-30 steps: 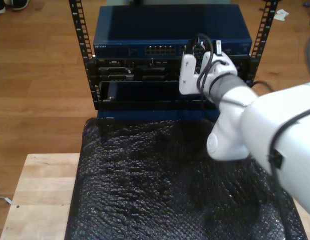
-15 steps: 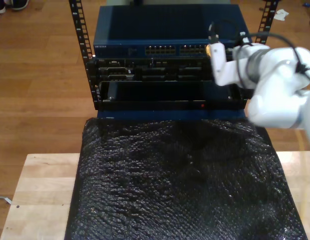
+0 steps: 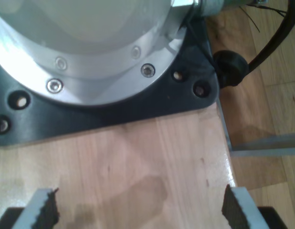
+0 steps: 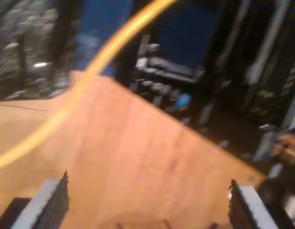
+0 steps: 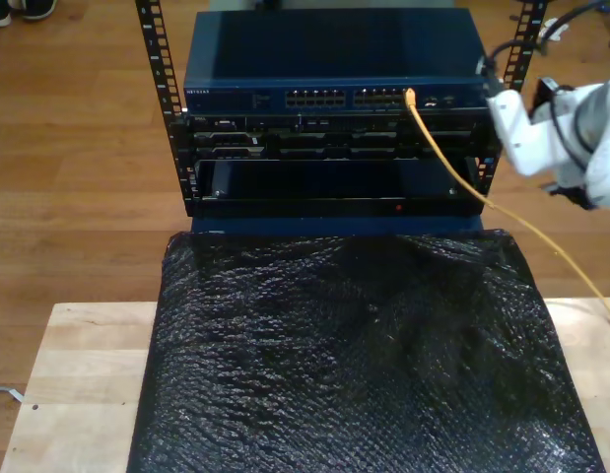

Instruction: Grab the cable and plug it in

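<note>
You can see the long thin yellow-orange network cable (image 5: 452,166) with its end seated in a port of the dark blue rack-mounted network switch (image 5: 334,71) — from there it slopes down toward the exterior view's right, past the edge of the crinkled black plastic sheet (image 5: 354,355) on the pale wooden table (image 5: 73,379). In the second wrist view the cable is a blurred arc, and my second gripper (image 4: 148,200) has its fingers spread wide, holding nothing. My first gripper (image 3: 137,207) is likewise parted and empty over bare wood, facing a silver-and-black round arm base (image 3: 90,62).
</note>
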Tool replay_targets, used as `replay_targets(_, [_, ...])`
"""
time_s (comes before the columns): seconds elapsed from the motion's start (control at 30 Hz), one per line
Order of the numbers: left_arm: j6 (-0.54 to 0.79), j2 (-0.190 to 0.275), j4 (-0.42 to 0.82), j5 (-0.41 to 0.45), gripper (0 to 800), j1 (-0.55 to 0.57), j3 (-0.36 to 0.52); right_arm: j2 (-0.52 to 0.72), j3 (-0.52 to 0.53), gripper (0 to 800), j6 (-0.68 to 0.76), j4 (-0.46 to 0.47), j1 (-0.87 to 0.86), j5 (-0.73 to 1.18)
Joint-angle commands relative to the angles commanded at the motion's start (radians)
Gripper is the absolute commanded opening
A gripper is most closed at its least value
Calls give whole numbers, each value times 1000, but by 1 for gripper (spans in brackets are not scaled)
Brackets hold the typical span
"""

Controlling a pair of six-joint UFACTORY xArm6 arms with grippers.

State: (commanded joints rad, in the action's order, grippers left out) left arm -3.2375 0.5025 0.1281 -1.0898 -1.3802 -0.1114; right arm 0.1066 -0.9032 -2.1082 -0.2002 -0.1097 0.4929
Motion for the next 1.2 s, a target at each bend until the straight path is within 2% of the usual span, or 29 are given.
replay_targets(0.3, [0, 0, 0, 0, 800, 0, 0, 97, 0, 794, -34, 5, -163, 218])
replay_targets(0.67, [0, 0, 0, 0, 800, 0, 0, 216, 15, 796, -253, 5, -434, 511])
replay_targets(0.9, [-2, 2, 0, 0, 800, 0, 0, 325, 121, 796, -381, 6, -618, 634])
replay_targets(1.07, [0, 2, 0, 0, 800, 0, 0, 433, 224, 796, -511, 8, -767, 695])
replay_targets(1.2, [0, 2, 0, 0, 800, 0, 0, 473, 275, 797, -620, 8, -907, 741])
